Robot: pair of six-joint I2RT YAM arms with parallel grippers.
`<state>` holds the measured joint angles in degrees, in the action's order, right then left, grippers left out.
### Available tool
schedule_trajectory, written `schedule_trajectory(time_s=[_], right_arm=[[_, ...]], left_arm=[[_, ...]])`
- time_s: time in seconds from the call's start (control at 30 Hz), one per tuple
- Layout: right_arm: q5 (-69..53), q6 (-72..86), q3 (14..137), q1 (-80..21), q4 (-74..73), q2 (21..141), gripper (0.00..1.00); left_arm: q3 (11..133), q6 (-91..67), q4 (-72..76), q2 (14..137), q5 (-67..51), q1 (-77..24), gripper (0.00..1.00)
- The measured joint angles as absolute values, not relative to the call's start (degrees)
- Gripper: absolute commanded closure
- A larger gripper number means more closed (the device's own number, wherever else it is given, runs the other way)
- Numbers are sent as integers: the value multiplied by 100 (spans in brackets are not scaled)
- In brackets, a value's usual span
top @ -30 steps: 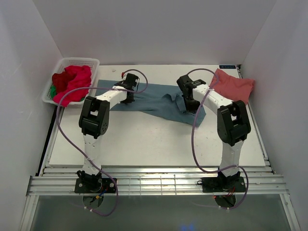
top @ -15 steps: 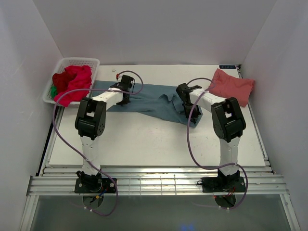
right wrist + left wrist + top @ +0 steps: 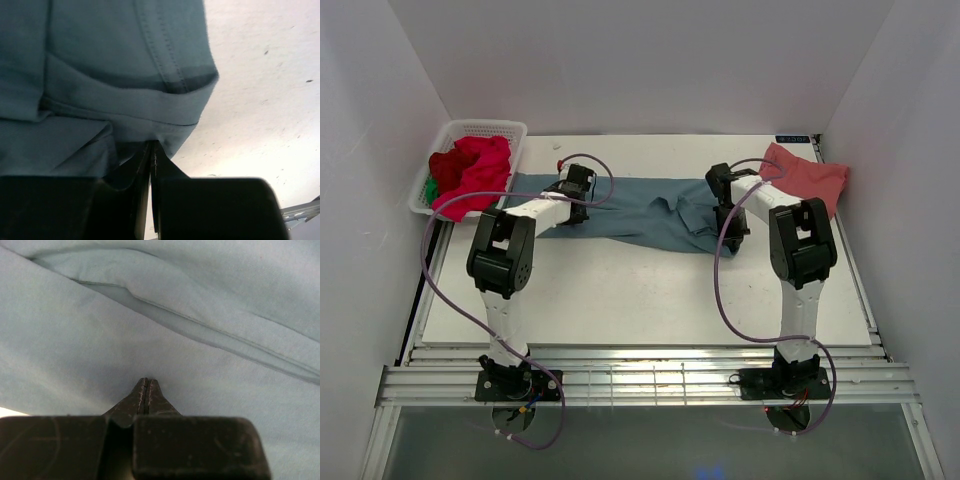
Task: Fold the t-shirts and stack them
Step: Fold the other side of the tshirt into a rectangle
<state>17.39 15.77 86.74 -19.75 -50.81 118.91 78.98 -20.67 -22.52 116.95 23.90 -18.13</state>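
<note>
Two claws, and you have both clamped tight. Your left gripper [image 3: 145, 383] shows only a hairline between its jaws, the tips sunk into the teal-blue t-shirt [image 3: 640, 205] and nipping a thin pinch of its cloth. A long soft fold runs across the fabric just beyond them. Your right gripper [image 3: 152, 146] is closed just as hard, biting the shirt's folded, stitched edge where the cloth ends and the bare tabletop [image 3: 620, 290] begins. From above, the left claw sits on the shirt's left part and the right claw on its right end. The garment is drawn out lengthwise between them in a long band across the far half of the tabletop, running left to right and rumpled near the right claw. In the far right corner of the tabletop lies the salmon-pink t-shirt [image 3: 808, 178], bunched flat, just beyond the right arm and apart from the teal one. At the far left corner stands the white lattice basket [image 3: 485, 126], holding the red t-shirt [image 3: 472, 172], which spills over its near rim. A bit of the green t-shirt [image 3: 430, 187] peeks out at the basket's left side.
</note>
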Motion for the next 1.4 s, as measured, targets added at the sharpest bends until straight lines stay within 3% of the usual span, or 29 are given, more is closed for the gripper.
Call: schedule_trajectory(time_s=[0.37, 0.83, 0.9, 1.13, 1.4], right_arm=[[1599, 1247, 9546, -1197, -5417, 12438, 92], [2331, 812, 10051, -821, -5433, 12790, 92], [2346, 725, 10051, -794, -5382, 12774, 89], [2285, 290, 9786, -864, -4689, 12265, 64], [1247, 165, 9529, -1472, -4174, 10986, 57]], left_arm=[[7299, -2108, -2377, 11187, 2036, -2056, 100], [7247, -2296, -2650, 11052, 1614, -2580, 100], [7277, -2298, -2670, 11052, 1625, -2611, 100], [7850, -2274, -2985, 11209, 1761, -2611, 100], [8156, -2171, -2993, 11087, 1942, -2620, 100]])
